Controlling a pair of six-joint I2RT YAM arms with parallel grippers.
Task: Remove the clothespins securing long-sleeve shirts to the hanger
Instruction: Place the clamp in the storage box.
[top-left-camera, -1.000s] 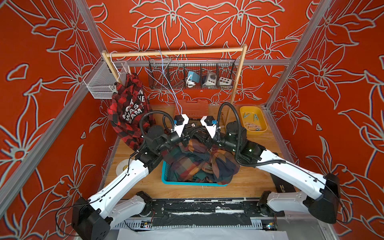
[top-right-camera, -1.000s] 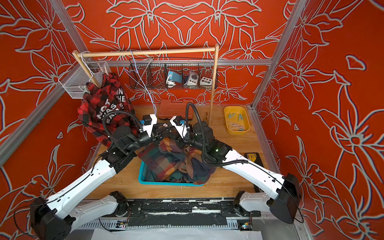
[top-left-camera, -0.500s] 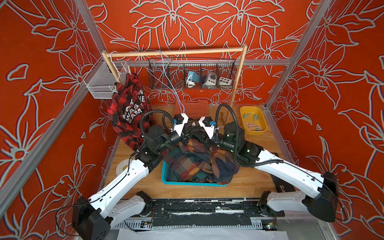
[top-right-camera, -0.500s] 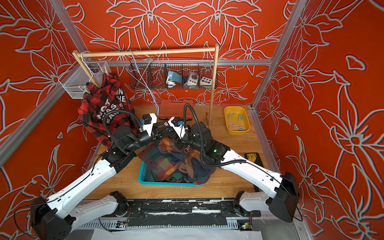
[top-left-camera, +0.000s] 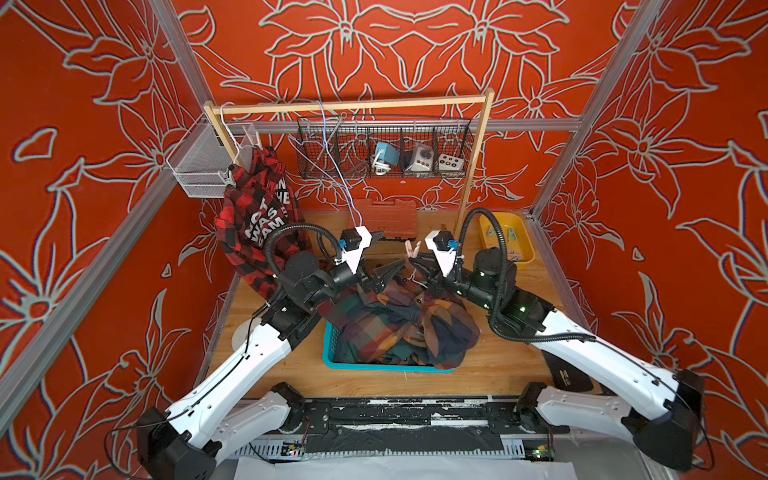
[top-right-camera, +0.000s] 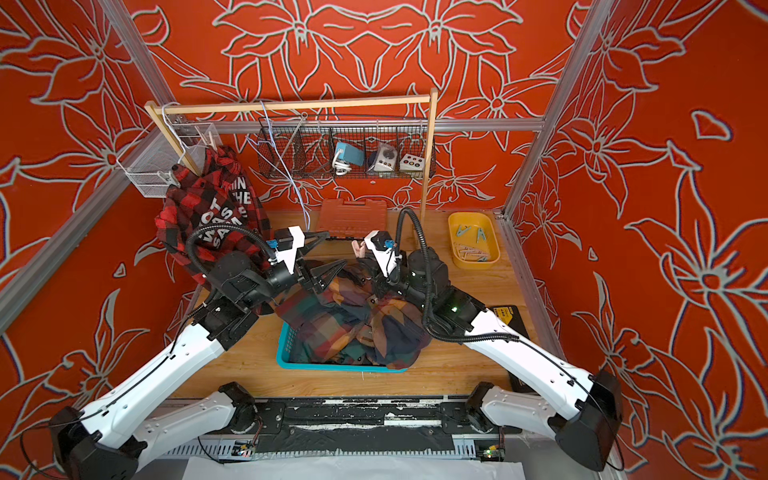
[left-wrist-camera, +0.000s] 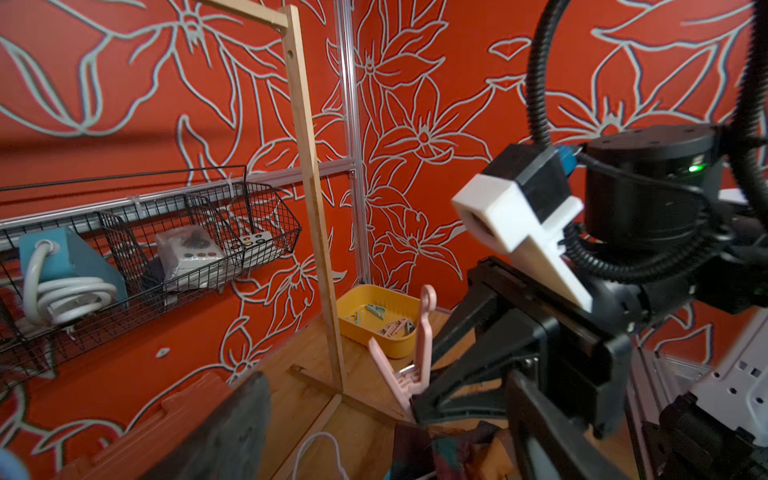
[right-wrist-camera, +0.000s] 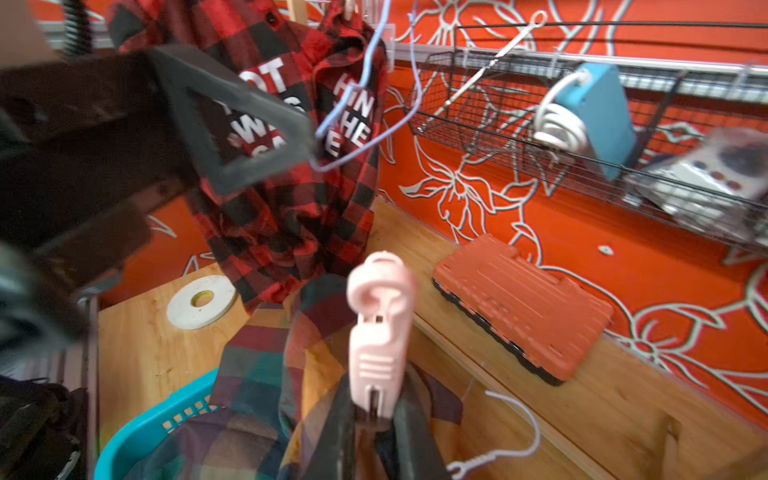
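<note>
My right gripper (top-left-camera: 415, 262) is shut on a pink clothespin (top-left-camera: 412, 249) that stands up from its fingertips (right-wrist-camera: 409, 432), above the dark plaid long-sleeve shirts (top-left-camera: 399, 328) piled in the blue basket (top-left-camera: 374, 366). The wrist views also show this clothespin (right-wrist-camera: 380, 332) (left-wrist-camera: 417, 353). My left gripper (top-left-camera: 383, 255) stands open just left of it with nothing between its fingers (right-wrist-camera: 232, 116). The red-and-black lettered shirt (top-left-camera: 253, 216) hangs from a white hanger at the left end of the wooden rack (top-left-camera: 353, 106). A pale clothespin (top-right-camera: 212, 137) sits on that hanger.
A yellow tray (top-left-camera: 528, 249) with several clothespins stands at the back right. An orange case (top-left-camera: 386, 216) lies behind the basket, under a wire basket (top-left-camera: 384, 151) of gadgets. A loose white hanger hook (right-wrist-camera: 511, 449) lies on the table, a tape roll (right-wrist-camera: 201, 301) at the left.
My left gripper has opened wide. The right gripper has closed further on the pink clothespin and shifted slightly right.
</note>
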